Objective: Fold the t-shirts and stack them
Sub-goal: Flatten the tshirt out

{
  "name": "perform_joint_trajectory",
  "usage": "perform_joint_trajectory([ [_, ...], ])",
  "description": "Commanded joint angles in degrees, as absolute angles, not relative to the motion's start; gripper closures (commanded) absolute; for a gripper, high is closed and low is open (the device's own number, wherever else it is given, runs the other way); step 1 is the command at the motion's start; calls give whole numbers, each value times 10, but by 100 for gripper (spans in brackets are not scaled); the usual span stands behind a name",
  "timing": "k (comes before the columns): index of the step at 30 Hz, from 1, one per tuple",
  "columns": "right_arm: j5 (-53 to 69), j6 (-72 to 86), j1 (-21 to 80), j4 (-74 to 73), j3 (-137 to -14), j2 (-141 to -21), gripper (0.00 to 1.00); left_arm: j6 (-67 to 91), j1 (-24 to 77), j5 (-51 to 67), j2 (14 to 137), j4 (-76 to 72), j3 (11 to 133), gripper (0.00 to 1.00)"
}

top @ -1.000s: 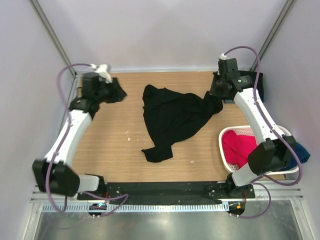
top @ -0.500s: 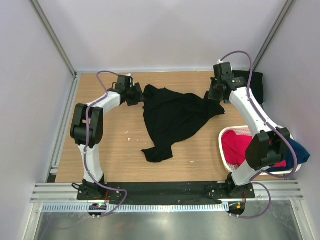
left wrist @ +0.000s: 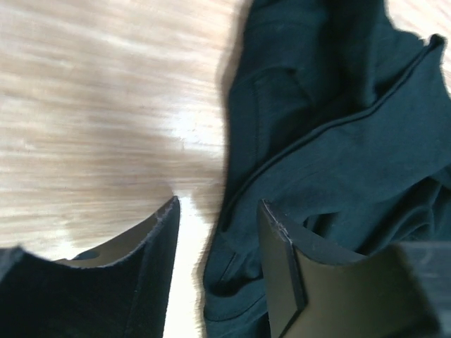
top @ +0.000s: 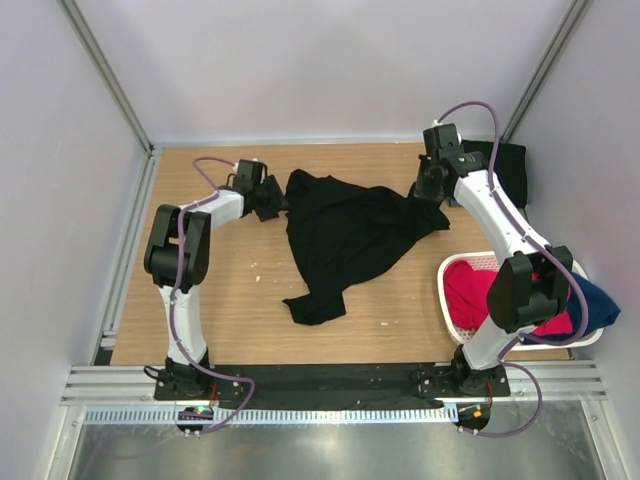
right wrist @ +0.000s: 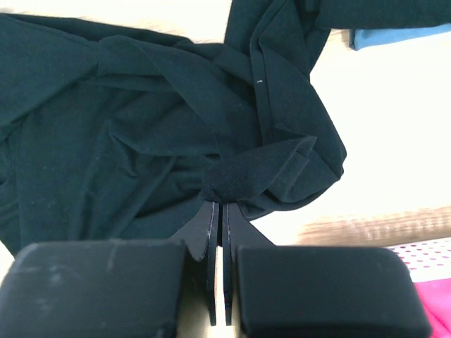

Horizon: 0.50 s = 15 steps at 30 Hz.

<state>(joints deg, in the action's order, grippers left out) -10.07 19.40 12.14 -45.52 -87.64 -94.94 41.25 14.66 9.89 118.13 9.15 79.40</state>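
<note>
A crumpled black t-shirt (top: 345, 235) lies in the middle of the wooden table. My left gripper (top: 272, 200) is open at the shirt's left edge. In the left wrist view the shirt's hem (left wrist: 331, 134) lies between and beyond the spread fingers (left wrist: 282, 267) of this gripper (left wrist: 218, 211). My right gripper (top: 425, 190) is shut on a bunched fold at the shirt's right side. In the right wrist view this gripper (right wrist: 220, 204) pinches the fold of the shirt (right wrist: 141, 127). A second black garment (top: 507, 165) lies at the back right corner.
A white oval basket (top: 452, 300) with red cloth (top: 480, 295) stands at the right near edge, with blue cloth (top: 603, 305) on its right side. The basket's rim (right wrist: 423, 250) shows in the right wrist view. A light-blue patch (right wrist: 402, 35) shows top right there.
My left arm came down to the shirt's left edge. My right gripper stayed shut on the shirt's right side, shifting only slightly.
</note>
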Motion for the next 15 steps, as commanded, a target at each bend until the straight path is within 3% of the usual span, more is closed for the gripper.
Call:
perform_joint_trajectory([
  [1, -110, 185, 121, -445, -906, -955, 99, 445, 146, 97, 1168, 59, 777, 51],
  [15, -118, 176, 120, -446, -911, -968, 99, 468, 160, 98, 1174, 41, 763, 62],
])
